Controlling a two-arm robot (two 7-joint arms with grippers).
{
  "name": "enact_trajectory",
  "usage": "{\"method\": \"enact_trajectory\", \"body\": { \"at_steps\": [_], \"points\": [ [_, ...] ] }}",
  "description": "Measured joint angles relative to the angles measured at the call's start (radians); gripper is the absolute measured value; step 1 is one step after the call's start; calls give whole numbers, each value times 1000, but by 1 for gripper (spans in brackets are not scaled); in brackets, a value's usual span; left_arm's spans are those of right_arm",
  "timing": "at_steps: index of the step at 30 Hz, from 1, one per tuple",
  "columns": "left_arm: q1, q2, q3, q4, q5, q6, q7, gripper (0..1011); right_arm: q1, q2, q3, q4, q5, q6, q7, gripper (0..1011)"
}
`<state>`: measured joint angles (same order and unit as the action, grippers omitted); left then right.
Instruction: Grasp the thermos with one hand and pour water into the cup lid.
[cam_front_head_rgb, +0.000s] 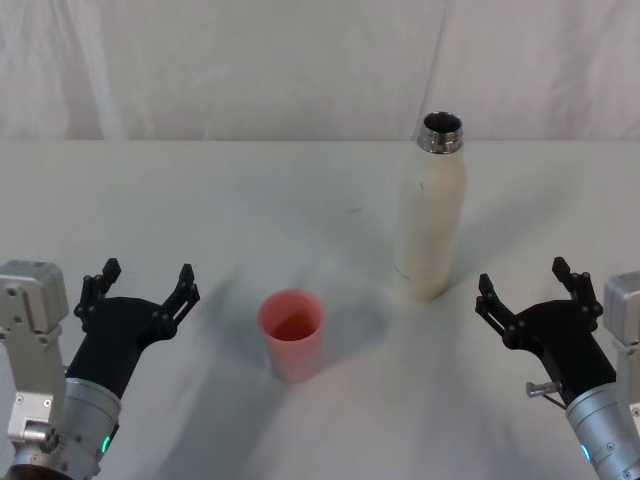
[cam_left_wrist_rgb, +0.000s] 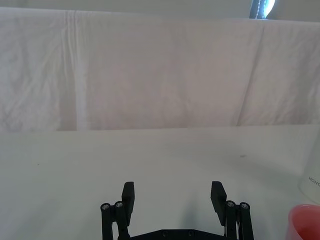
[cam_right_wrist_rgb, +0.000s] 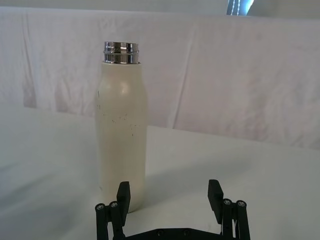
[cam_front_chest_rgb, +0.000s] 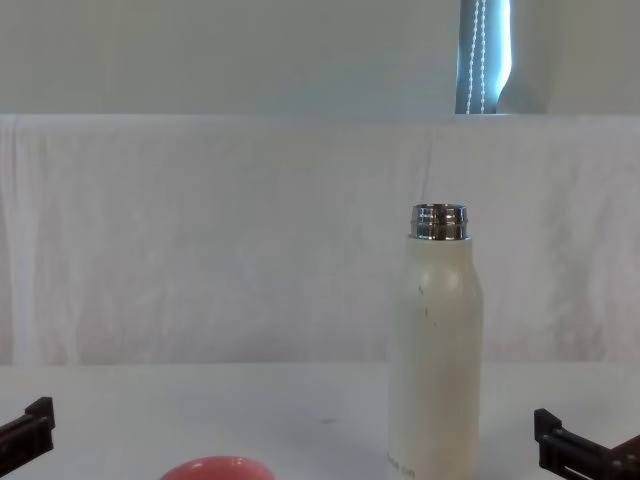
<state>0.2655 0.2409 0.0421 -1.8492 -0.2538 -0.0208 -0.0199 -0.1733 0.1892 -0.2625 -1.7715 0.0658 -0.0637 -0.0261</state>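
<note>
No grasp is yet made. The thermos stands upright at centre right of the head view, the cup lid lower centre. Both end effectors, left and right, are held open and empty. Next, the thermos body is to be approached by the right one.

Left hand: matte black, two pronged fingers on linked bars with small silver pivot screws; silver cylindrical wrist with green light; grey boxy housing beside it; right hand: same build, blue-green light, small protruding bolt.
</note>
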Motion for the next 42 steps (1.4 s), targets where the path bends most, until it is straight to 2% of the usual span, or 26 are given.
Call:
{"method": "enact_trajectory", "body": {
  "at_steps": [37, 42],
  "points": [
    [0, 0, 0, 0, 0, 0, 0, 1001, 0, 0, 0, 0, 0, 0, 0, 1001],
    [0, 0, 0, 0, 0, 0, 0, 1001, -1, -6, 6, 0, -2, 4, 16, 1001]
  ]
}}
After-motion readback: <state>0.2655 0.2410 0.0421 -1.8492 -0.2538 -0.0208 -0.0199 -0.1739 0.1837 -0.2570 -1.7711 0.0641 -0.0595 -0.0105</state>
